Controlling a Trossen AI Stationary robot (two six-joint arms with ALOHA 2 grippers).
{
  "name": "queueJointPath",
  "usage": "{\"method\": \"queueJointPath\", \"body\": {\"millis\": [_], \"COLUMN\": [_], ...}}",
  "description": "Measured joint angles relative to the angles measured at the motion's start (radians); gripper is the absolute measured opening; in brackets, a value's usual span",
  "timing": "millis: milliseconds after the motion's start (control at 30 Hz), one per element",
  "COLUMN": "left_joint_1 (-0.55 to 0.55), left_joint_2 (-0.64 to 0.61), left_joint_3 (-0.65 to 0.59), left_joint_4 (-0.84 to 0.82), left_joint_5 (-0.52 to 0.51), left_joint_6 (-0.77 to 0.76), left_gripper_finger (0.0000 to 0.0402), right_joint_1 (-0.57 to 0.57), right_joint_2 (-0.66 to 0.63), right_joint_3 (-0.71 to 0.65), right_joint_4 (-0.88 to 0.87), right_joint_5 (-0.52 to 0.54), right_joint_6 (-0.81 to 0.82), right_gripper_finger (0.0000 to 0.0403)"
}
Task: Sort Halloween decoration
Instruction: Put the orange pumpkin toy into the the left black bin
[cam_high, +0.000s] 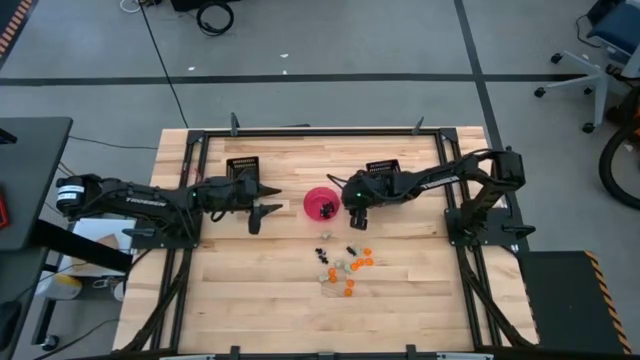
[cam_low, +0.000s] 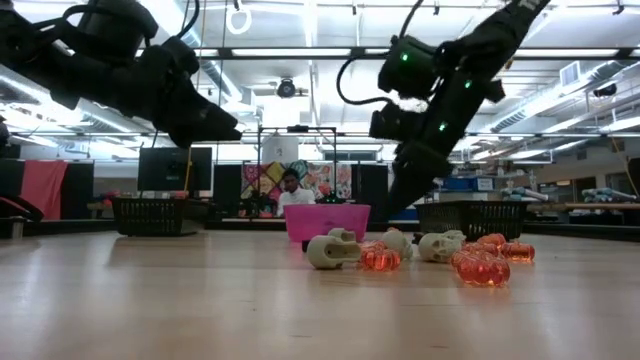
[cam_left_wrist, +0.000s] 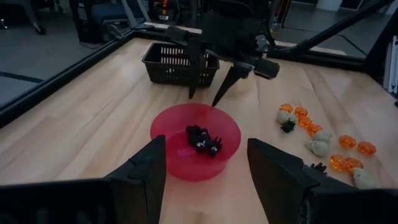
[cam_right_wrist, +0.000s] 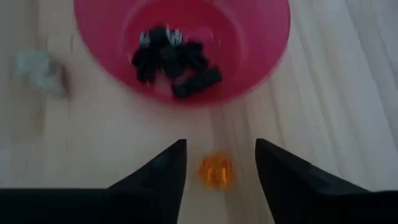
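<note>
High view: right hand (cam_high: 357, 216) hangs at the near edge of the pink bowl (cam_high: 321, 203), just beside its rim. Loose Halloween trinkets (cam_high: 345, 266) lie scattered on the tabletop (cam_high: 250, 290) below and ahead of that hand, well apart from the bowl. Left hand (cam_high: 268, 200) waits on the bowl's far side, fingers spread, holding nothing.

Low view: right hand (cam_low: 405, 190) hovers above the tabletop behind the trinket cluster. Whitish-grey skulls (cam_low: 333, 250) and orange pieces (cam_low: 482, 266) lie in front; the pink bowl (cam_low: 327, 221) stands behind them. A person sits in the room beyond.

Left wrist view: black trinkets (cam_left_wrist: 203, 139) sit inside the pink bowl (cam_left_wrist: 168, 121); orange and whitish-grey ones (cam_left_wrist: 320, 144) lie to one side of it. A black tray (cam_left_wrist: 177, 64) stands beyond, near the right hand (cam_left_wrist: 214, 93), whose fingers point down and stand apart.

Right wrist view: right hand (cam_right_wrist: 219, 163) is spread, empty; one orange trinket (cam_right_wrist: 216, 170) lies on the wood directly between its fingers, outside the bowl. Black trinkets (cam_right_wrist: 171, 59) lie in the bowl (cam_right_wrist: 261, 56) just ahead.

Handling note, as judgement: the bowl seems reserved for black pieces. To take the orange one cleanly, lower straight down, keep it centred between the fingers, close gently since a small rounded piece may squirt out, and keep clear of the bowl's rim.
</note>
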Motion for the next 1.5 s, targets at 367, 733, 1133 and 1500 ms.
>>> {"method": "queueJointPath", "body": {"millis": [367,733,1133,1500], "left_joint_1": [0.000,0.000,0.000,0.000], "left_joint_2": [0.000,0.000,0.000,0.000], "left_joint_3": [0.000,0.000,0.000,-0.001], "left_joint_4": [-0.001,-0.008,-0.006,-0.006], "left_joint_5": [0.000,0.000,0.000,0.000], "left_joint_6": [0.001,0.001,-0.001,0.002], "left_gripper_finger": [0.0194,0.0194,0.0194,0.0194], "right_joint_1": [-0.034,-0.035,-0.010,-0.010], "right_joint_2": [0.072,0.017,0.007,0.003], "right_joint_3": [-0.028,-0.014,0.024,-0.029], "right_joint_4": [0.042,-0.055,-0.198,-0.180], "right_joint_5": [-0.051,-0.051,-0.057,-0.087], "right_joint_6": [-0.003,0.029,0.061,0.078], "right_gripper_finger": [0.0177,0.0135,0.0196,0.0195]}}
